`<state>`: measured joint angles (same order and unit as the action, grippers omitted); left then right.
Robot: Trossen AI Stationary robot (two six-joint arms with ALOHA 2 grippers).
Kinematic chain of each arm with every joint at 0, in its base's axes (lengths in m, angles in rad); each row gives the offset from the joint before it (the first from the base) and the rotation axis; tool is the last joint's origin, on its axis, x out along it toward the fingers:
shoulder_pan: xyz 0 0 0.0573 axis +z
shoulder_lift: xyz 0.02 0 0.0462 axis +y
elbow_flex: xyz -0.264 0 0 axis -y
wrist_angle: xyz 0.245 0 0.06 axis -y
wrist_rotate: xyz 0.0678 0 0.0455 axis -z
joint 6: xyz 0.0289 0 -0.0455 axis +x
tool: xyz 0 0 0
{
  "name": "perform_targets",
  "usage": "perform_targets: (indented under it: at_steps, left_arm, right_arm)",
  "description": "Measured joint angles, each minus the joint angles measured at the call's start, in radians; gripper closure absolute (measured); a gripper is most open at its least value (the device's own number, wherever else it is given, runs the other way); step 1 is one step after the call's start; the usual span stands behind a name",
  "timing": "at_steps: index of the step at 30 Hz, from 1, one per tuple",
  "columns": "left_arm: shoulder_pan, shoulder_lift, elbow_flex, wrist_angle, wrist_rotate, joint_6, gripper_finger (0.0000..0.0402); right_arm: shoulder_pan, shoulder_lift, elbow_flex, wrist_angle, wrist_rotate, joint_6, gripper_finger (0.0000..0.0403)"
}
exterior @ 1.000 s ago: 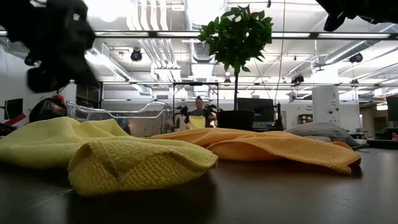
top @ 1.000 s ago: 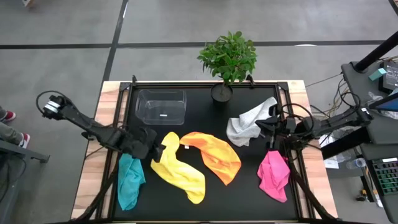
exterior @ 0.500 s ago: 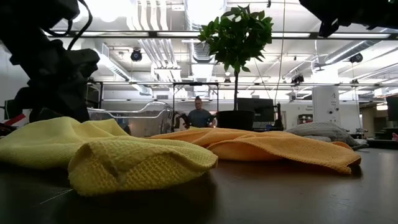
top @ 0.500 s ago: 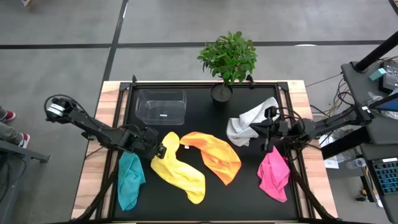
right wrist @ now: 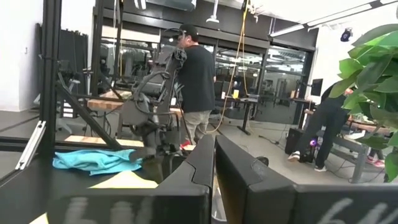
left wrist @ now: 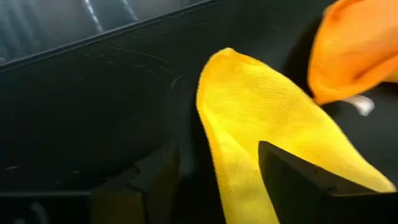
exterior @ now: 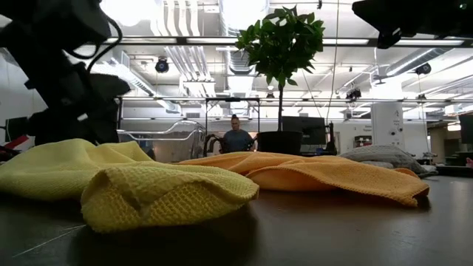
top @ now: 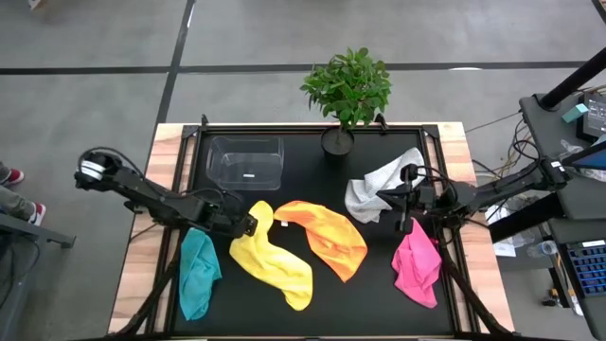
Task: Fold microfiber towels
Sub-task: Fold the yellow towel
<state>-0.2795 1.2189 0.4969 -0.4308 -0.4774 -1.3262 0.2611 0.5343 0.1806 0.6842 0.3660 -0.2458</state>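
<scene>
The left gripper (top: 248,226), fingers spread and empty, straddled the near tip of the crumpled yellow microfiber towel (top: 270,259), which ran lengthwise from it toward the black worktop's (top: 303,313) front edge.

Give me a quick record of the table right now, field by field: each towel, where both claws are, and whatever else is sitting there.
yellow towel: crumpled, centre-left
orange towel: beside yellow
teal towel: left edge
pink towel: right side
white-grey towel: bunched, right rear
left claw: open, straddling the yellow towel's end
right claw: shut, raised between white-grey and pink
clear box: rear left
potted plant: rear centre
</scene>
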Motion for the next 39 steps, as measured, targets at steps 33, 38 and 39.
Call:
perform_targets:
  at_steps: [33,38,39]
  left_arm:
    - [-0.033,-0.028,0.08,0.177,0.019,0.489,0.04]
    - [-0.07,-0.067,0.106,0.352,0.016,0.805,0.0401]
    - [-0.075,-0.072,0.105,0.391,0.016,0.854,0.0401]
  right_arm:
    - [0.0,0.001,0.0,-0.065,-0.005,0.172,0.0394]
    - [0.0,0.043,0.0,-0.08,-0.008,0.253,0.0394]
    - [0.0,0.054,0.0,-0.078,-0.008,0.255,0.0394]
